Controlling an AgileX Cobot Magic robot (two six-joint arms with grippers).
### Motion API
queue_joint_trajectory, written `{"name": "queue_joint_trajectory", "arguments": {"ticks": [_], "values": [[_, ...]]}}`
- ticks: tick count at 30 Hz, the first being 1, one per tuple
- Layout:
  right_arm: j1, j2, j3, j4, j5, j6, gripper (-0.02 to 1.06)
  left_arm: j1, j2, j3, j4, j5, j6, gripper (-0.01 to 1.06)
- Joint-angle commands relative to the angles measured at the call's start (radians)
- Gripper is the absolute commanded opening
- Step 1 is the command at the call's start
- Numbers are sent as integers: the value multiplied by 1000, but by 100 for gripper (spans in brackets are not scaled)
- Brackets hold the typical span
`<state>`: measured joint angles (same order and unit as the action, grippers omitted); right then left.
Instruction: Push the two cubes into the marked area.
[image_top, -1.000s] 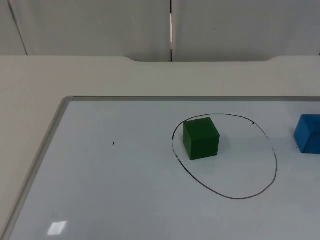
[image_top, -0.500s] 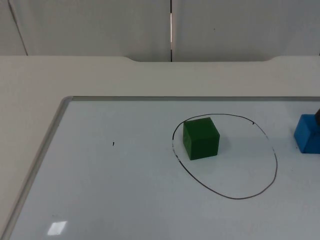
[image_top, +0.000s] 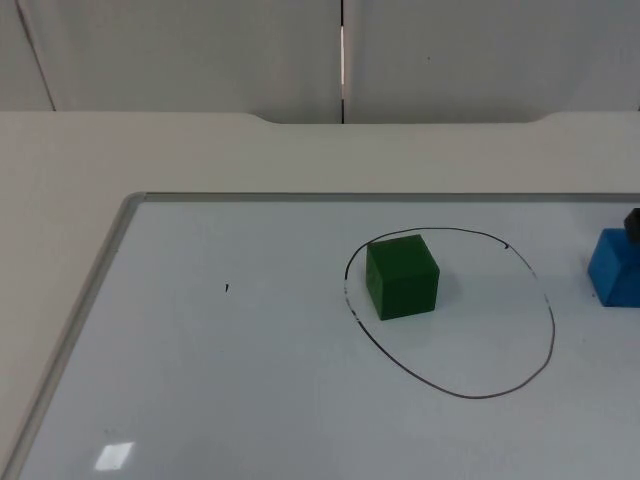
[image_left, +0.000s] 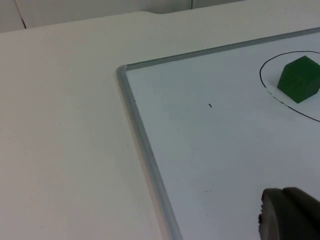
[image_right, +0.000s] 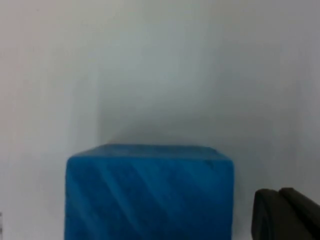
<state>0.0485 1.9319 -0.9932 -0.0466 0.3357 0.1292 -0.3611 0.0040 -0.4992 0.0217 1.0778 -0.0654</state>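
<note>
One green cube (image_top: 402, 277) inside drawn ring (image_top: 551, 330) — blue cube (image_top: 613, 266) outside, right gripper (image_top: 632, 222) beside it

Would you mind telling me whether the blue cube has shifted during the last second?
No. In the top view the blue cube sits at the same spot right of the drawn oval, outside it.

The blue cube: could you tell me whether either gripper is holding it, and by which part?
Nothing is held; the blue cube sits free on the whiteboard.
</note>
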Motion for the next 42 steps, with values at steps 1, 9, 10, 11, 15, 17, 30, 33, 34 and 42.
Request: {"name": "queue_joint_trajectory", "arguments": {"ticks": [1,9,10,11,15,17,30,33,34,42], "values": [[-4,0,-4,8,-16,-6,0,2,-4,4,2,-2,0,0],[20,0,-4,32,-29,-6,0,2,-4,4,2,-2,0,0],[20,0,-4,32,-29,-6,0,2,-4,4,2,-2,0,0],[28,0,-4,32,-37,-6,0,2,-4,4,2,-2,0,0],[68,0,-4,26,-65,-6,0,2,-4,4,2,-2,0,0],[77,0,-4,26,-70,-6,0,2,-4,4,2,-2,0,0],[103,0,-4,33,-86,-6,0,2,-4,4,2,-2,0,0],[103,0,-4,33,-86,-6,0,2,-4,4,2,-2,0,0],[103,0,-4,33,-89,-6,0,2,-4,4,2,-2,0,0],[123,0,-4,33,-110,13,0,2,-4,4,2,-2,0,0]]}}
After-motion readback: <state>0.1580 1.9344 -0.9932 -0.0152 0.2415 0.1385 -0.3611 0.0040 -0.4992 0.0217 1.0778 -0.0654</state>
